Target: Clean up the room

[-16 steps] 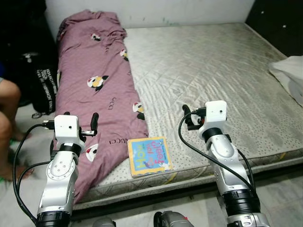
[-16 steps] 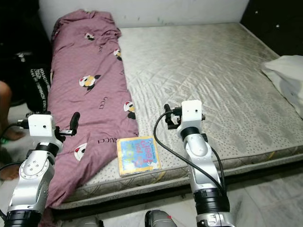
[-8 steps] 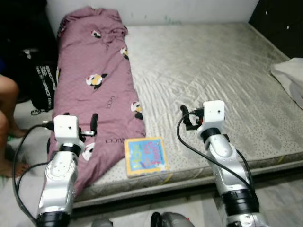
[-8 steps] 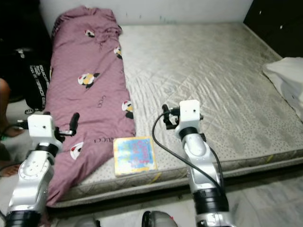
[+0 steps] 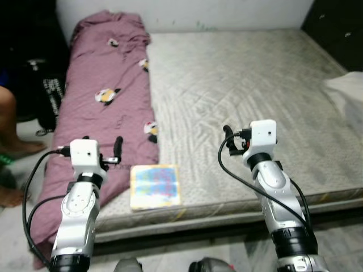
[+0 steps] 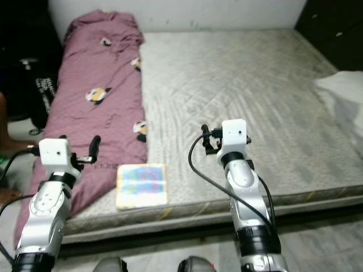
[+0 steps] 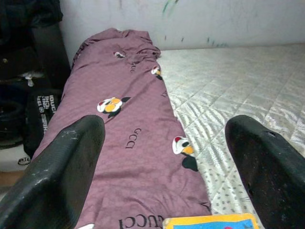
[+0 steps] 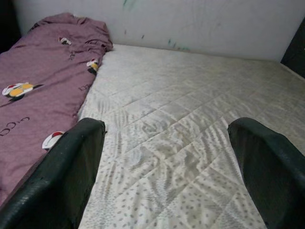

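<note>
A purple blanket [image 5: 108, 96] printed with cartoon birds lies along the left side of a bare grey mattress [image 5: 238, 85]. A colourful children's book [image 5: 155, 186] lies flat near the mattress's front edge, next to the blanket's lower end. My left gripper [image 5: 102, 144] hovers open over that end of the blanket, just left of the book. In the left wrist view its fingers [image 7: 62, 176] are spread wide, with the book's edge [image 7: 209, 222] low between them. My right gripper [image 5: 229, 141] hovers open above bare mattress right of the book, its fingers [image 8: 271, 171] wide apart.
A white pillow or cloth [image 5: 349, 90] lies at the mattress's right edge. A black bag [image 5: 51, 96] stands on the floor left of the bed, beside a person's bare leg [image 5: 11, 113]. A white wall [image 5: 187, 11] runs behind the bed.
The whole picture has shifted left and blurred a little, so the camera moved. Both arms hold the same raised pose, and nothing on the bed has moved.
</note>
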